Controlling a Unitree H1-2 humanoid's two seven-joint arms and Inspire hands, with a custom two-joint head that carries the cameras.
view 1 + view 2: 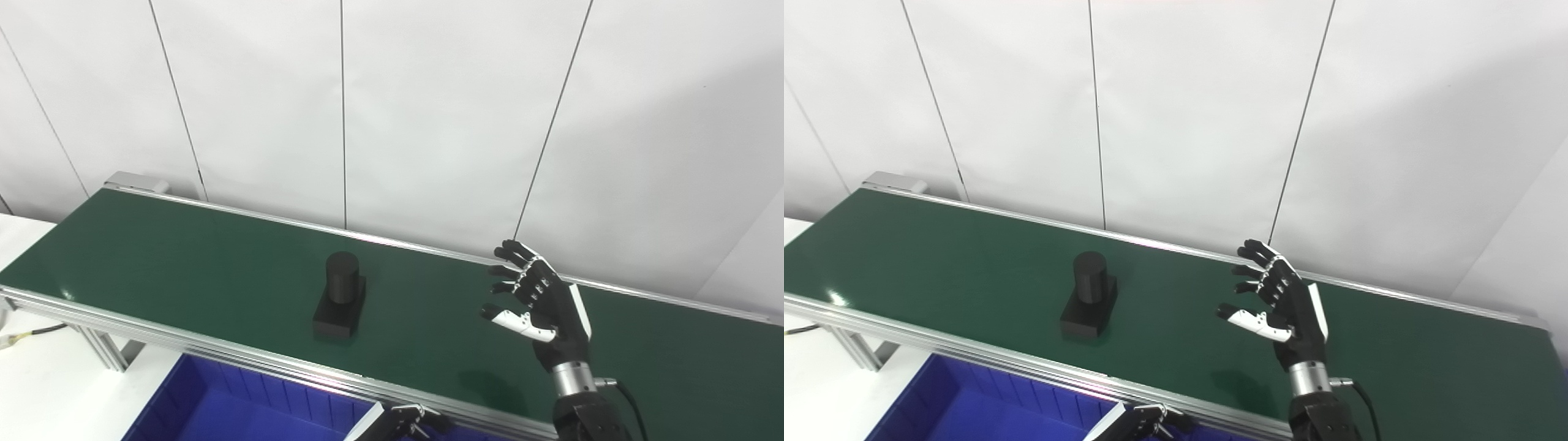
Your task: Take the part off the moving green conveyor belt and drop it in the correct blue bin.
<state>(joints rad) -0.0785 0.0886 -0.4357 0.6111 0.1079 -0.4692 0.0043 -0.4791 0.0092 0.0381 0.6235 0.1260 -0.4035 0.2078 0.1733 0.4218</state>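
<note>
Down at the bottom edge, my left hand [401, 421] barely peeks in; I can't tell how its fingers sit. Just beyond it, the blue bin [245, 404] takes no part yet. Left eye view: the black part [340, 297], a cylinder on a square base, stands on the green conveyor belt [184, 257], nothing picked. Right eye view: my right hand [1283, 303] hovers fingers spread, holding nothing, well right of the part [1089, 296]. Grasp and drop remain.

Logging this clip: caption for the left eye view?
Right hand open above green conveyor belt, black part untouched to its left; blue bin below.
</note>
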